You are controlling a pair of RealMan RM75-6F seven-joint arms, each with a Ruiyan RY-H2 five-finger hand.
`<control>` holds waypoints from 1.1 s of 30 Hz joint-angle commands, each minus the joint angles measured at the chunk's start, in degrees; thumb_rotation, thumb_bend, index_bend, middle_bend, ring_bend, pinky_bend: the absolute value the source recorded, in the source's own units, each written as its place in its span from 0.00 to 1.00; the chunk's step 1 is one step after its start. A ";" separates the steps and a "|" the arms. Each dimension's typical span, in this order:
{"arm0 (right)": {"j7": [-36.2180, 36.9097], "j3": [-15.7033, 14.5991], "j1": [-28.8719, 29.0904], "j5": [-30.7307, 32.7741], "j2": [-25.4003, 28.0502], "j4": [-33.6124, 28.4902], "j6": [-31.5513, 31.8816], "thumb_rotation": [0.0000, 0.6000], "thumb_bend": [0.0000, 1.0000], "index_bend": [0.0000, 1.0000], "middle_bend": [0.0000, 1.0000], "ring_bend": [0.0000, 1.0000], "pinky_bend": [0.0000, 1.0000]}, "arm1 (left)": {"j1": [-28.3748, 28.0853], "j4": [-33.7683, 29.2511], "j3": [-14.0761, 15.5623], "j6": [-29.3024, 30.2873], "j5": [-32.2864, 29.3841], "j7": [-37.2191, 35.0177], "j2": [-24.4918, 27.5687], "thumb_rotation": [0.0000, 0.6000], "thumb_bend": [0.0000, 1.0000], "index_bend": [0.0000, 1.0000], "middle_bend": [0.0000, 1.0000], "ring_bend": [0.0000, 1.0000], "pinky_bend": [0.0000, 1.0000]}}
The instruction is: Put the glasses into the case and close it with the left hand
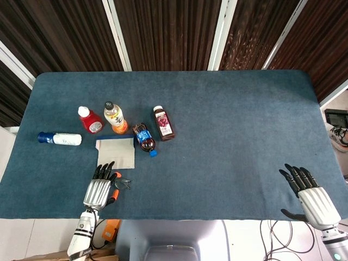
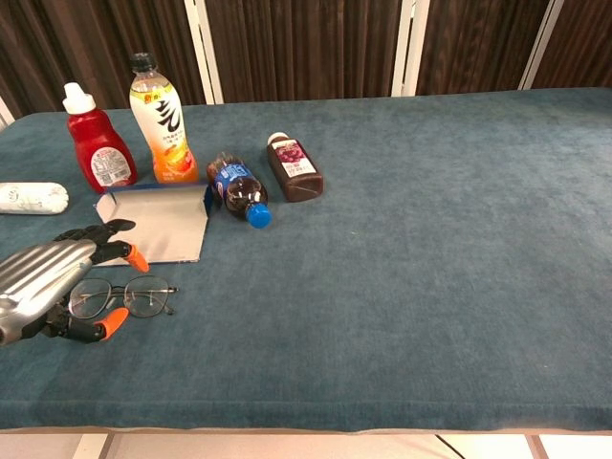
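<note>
The left hand (image 2: 46,277), fingers spread and empty, is down at the table around the glasses (image 2: 134,295) beside the open case (image 2: 158,229); the right hand (image 1: 310,194) is also spread wide.

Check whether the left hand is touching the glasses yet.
Cannot tell. In the chest view the left hand overlaps the glasses, fingers spread; the head view hides the meeting point under the hand.

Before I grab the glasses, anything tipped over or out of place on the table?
Three bottles lie on their sides: the blue-capped cola bottle, the dark juice bottle and the white bottle. No spill is visible. The wire-framed glasses sit flat beside the open grey case.
</note>
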 commanded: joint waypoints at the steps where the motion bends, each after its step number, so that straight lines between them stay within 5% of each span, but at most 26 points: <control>1: 0.06 0.01 -0.03 0.01 0.00 0.07 0.07 1.00 0.24 0.00 0.00 0.00 0.00 | -0.37 0.80 -0.47 -0.14 -1.36 0.55 -0.43 1.00 0.36 0.34 0.00 0.00 0.00; 14: 0.15 -0.04 -0.07 -0.15 0.07 0.06 0.23 1.00 0.24 0.00 0.00 0.00 0.00 | -1.70 2.08 -0.85 0.08 -4.31 1.66 -1.61 1.00 0.39 0.51 0.02 0.00 0.01; 33: -0.12 -0.12 -0.10 -0.24 0.13 0.02 0.20 1.00 0.24 0.00 0.00 0.00 0.00 | -2.34 2.75 -0.01 2.75 -4.64 3.70 -2.32 1.00 0.44 0.60 0.09 0.01 0.04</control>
